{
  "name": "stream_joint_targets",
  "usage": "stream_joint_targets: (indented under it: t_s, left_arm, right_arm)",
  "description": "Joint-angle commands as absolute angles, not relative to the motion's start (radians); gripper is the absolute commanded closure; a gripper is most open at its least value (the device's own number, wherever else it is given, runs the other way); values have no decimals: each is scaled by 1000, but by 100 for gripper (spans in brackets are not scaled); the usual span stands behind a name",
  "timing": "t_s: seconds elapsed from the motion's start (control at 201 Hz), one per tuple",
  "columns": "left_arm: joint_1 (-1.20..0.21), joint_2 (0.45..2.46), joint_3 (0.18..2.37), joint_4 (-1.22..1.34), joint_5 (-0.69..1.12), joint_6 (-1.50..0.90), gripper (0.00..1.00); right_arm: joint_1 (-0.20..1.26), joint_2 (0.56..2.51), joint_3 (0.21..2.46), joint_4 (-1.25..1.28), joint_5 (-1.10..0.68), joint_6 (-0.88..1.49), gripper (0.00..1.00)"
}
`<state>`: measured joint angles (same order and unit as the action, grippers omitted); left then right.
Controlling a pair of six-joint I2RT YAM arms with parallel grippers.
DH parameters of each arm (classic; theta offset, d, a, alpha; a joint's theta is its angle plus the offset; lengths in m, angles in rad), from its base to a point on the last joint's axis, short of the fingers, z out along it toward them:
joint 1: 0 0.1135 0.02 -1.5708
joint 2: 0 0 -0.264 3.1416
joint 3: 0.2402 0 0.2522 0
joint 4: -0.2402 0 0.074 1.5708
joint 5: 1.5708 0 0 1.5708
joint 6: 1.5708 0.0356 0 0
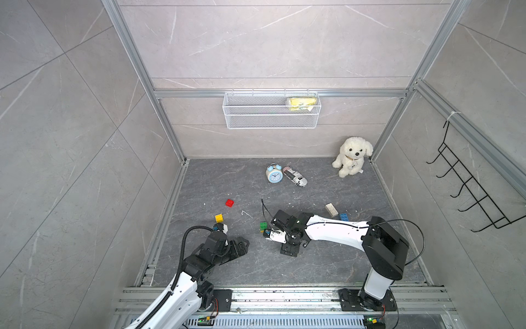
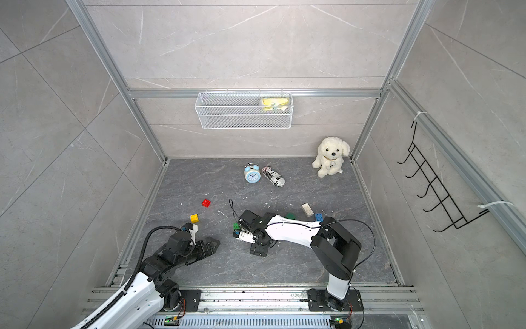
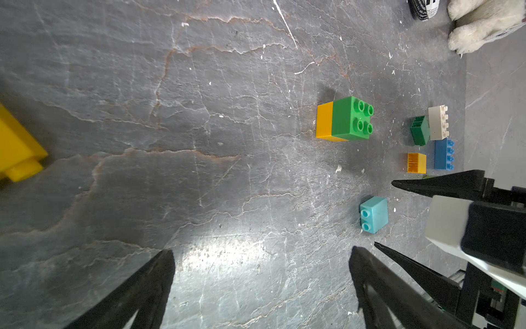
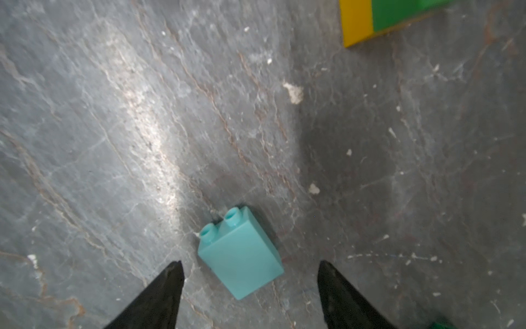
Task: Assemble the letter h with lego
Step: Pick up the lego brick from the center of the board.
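Lego bricks lie scattered over the dark veined tabletop (image 1: 327, 262). A red brick (image 1: 229, 202) and a yellow brick (image 1: 219, 218) sit toward the left arm's side. A white brick (image 1: 331, 210) and a blue brick (image 1: 343, 217) lie just beyond the right arm, and a green-on-yellow stack (image 3: 344, 119) stands near the middle. A light blue brick (image 4: 240, 253) with two studs lies tipped on its side between the fingers of the right gripper (image 4: 250, 266). Those fingers stand apart, with a gap on each side, touching nothing. The left gripper (image 3: 261, 252) hangs spread wide and empty over bare tabletop.
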<state>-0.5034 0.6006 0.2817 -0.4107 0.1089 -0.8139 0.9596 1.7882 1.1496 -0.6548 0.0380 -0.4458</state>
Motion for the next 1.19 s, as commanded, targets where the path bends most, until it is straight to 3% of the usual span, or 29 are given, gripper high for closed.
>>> stream_joint_targets:
  t_s: [0.0,0.199,0.358,0.717,0.971,1.19]
  left_arm:
    - [-503,594,272,-387,127,-782,0]
    - [-504,594,273,-387,128,-782,1]
    - [-503,594,274,-387,127,-782,1]
    - [-503,589,275,-338,170,-779,2]
    - [-502,649,244,-19,475,-850,7]
    - [-505,827,273,307,659,-984,14]
  right_arm:
    - [956,1820,1145,-659,0,-493,26]
    - [957,1834,1118,-651,-2,-500,28]
    - [957,1835,1098,-639,12,-490,36]
    - [957,1781,1032,-502,-22,-417,69]
    - [941,1507,853,-181,-170,-296,86]
    - [907,1377,694,89,-324,-233,92]
